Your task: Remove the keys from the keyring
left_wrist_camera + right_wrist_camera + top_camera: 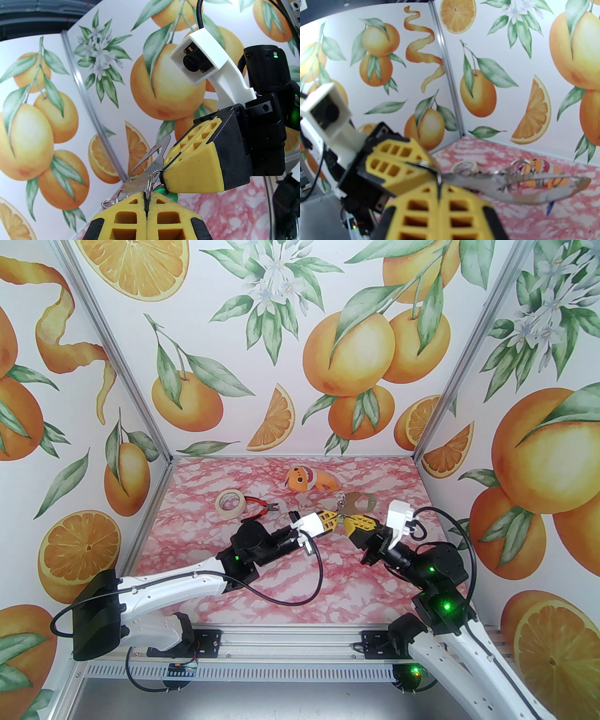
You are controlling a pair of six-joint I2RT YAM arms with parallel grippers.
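Observation:
The keyring [360,502], a grey flat metal D-shaped loop, is held in the air over the middle of the table. My right gripper [350,523] is shut on its near end; in the right wrist view the loop [511,188] sticks out from the shut fingertips [438,189]. My left gripper [334,518] meets it tip to tip and is shut on a small wire ring [150,179] of the keyring. The green key [169,191] peeks out between the two grippers. The blue key [550,207] hangs under the loop's far end. More small rings [520,164] dangle along the loop.
A roll of beige tape [230,504] and red-handled pliers [260,506] lie at the back left of the pink marbled table [290,587]. An orange plush toy [309,478] lies at the back centre. Orange-patterned walls close in three sides.

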